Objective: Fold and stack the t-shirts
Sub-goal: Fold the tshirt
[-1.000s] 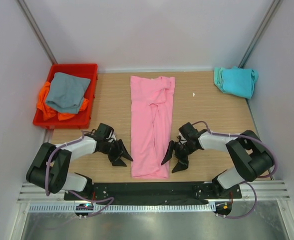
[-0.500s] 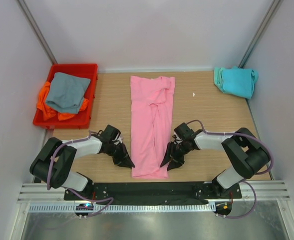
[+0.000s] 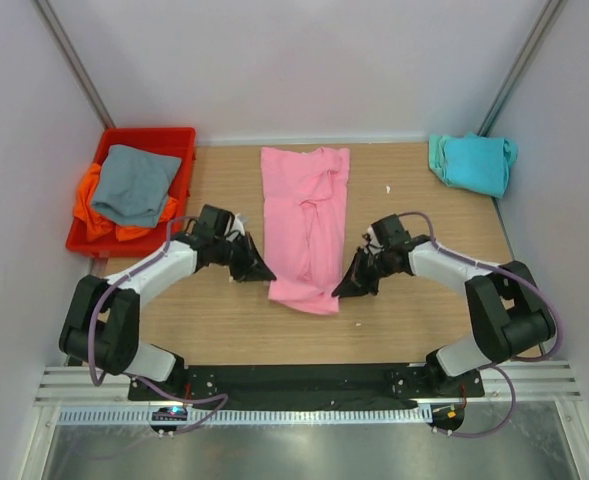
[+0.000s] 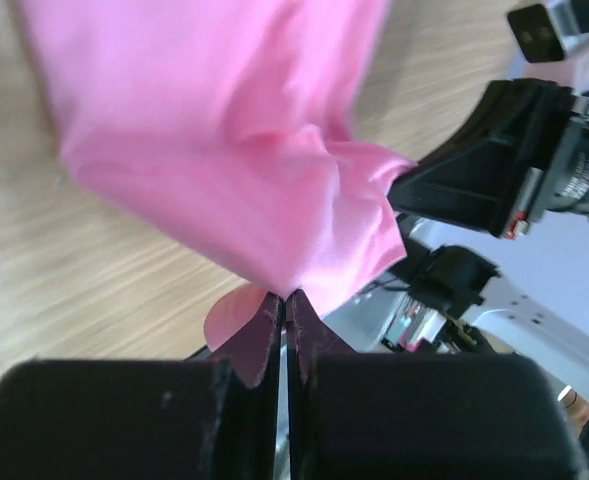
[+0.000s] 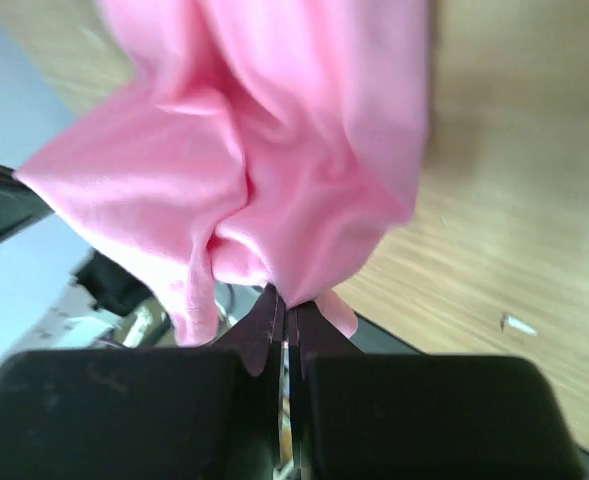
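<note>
We log the pink t-shirt (image 3: 307, 210) mid-table (image 3: 424, 320), its long axis running away from our bases. The left gripper (image 3: 257, 270) and right gripper (image 3: 346, 288) each pinch a near hem corner, equally close. The collar end lies straight ahead, so we judge the fold goes forward.

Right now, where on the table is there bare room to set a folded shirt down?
Bare table between pink t-shirt and teal t-shirt, and along the near edge. Crowded where left pincer and right pincer grip its hem.
</note>
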### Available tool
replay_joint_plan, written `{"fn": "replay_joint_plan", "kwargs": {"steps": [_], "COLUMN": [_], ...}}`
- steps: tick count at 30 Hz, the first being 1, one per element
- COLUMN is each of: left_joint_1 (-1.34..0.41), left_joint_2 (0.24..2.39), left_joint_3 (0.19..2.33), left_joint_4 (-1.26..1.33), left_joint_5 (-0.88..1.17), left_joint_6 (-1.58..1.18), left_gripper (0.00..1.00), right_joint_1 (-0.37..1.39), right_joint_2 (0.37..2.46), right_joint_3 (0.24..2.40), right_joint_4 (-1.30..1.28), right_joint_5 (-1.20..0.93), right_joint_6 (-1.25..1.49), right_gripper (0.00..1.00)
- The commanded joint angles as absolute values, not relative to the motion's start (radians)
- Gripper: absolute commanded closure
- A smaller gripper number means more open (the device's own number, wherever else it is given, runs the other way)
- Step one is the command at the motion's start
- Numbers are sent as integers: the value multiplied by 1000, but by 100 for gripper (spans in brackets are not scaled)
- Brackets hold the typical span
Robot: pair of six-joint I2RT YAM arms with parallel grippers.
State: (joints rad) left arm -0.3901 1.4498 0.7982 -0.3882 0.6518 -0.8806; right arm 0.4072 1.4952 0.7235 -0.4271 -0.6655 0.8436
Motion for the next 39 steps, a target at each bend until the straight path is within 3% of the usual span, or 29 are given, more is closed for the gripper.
{"fn": "replay_joint_plan", "kwargs": {"steps": [1,14,21,35,37,39], "left_joint_1": [-368,-325,-288,-282,-282,-282], "left_joint_2": [1430,1699,1903,2115,2137,2154], "left_joint_3": [940,1304,1512,1716,1755,1802], "left_joint_4": [-396,-356,-325,-282,-278,-279], "left_joint_5": [678,595,560,506,497,474], "left_joint_6": [-810,-673,-664,-649,-637,-624], "left_gripper": [100,100,100,100,96,82], "right_joint_1": [313,218,212,193,195,187], "right_joint_2": [1447,1712,1844,2118,2152,2178], "right_joint_3": [847,1360,1483,1766,1785,1819], "right_joint_4": [-437,-377,-337,-371,-350,-362], "right_joint_5": [-679,-655,-637,-630,-635,-634], "right_joint_6": [756,525,474,311,275,244], "right_gripper": [99,99,99,99,96,87]}}
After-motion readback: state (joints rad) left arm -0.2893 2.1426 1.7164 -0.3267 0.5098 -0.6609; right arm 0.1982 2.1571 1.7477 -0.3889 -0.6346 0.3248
